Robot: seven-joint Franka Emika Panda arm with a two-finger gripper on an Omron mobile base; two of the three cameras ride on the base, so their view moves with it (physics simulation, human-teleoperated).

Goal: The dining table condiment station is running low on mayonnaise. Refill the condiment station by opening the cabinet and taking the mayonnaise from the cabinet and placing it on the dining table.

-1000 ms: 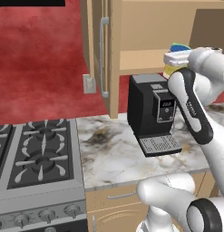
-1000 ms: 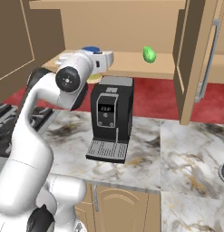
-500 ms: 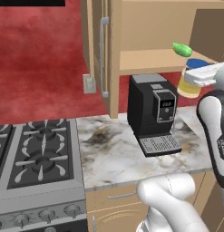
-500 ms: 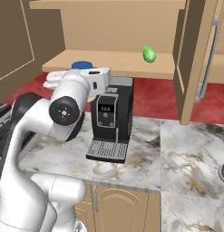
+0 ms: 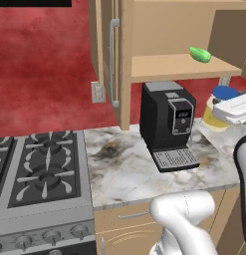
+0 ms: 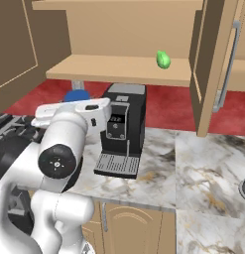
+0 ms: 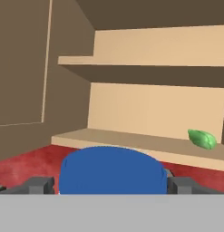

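Hand (image 7: 111,183) gripping mayonnaise (image 7: 112,170) by blue lid, outside open cabinet (image 5: 159,67)

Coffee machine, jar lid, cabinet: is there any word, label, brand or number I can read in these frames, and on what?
None can be read.
coffee machine: its small front display shows pale marks, too blurred to read.
mayonnaise: plain blue lid and pale jar, no label visible.
cabinet: bare wood, no sign.

Black coffee machine (image 5: 168,124) on marble counter (image 5: 124,169) — stove (image 5: 37,167) beside it.
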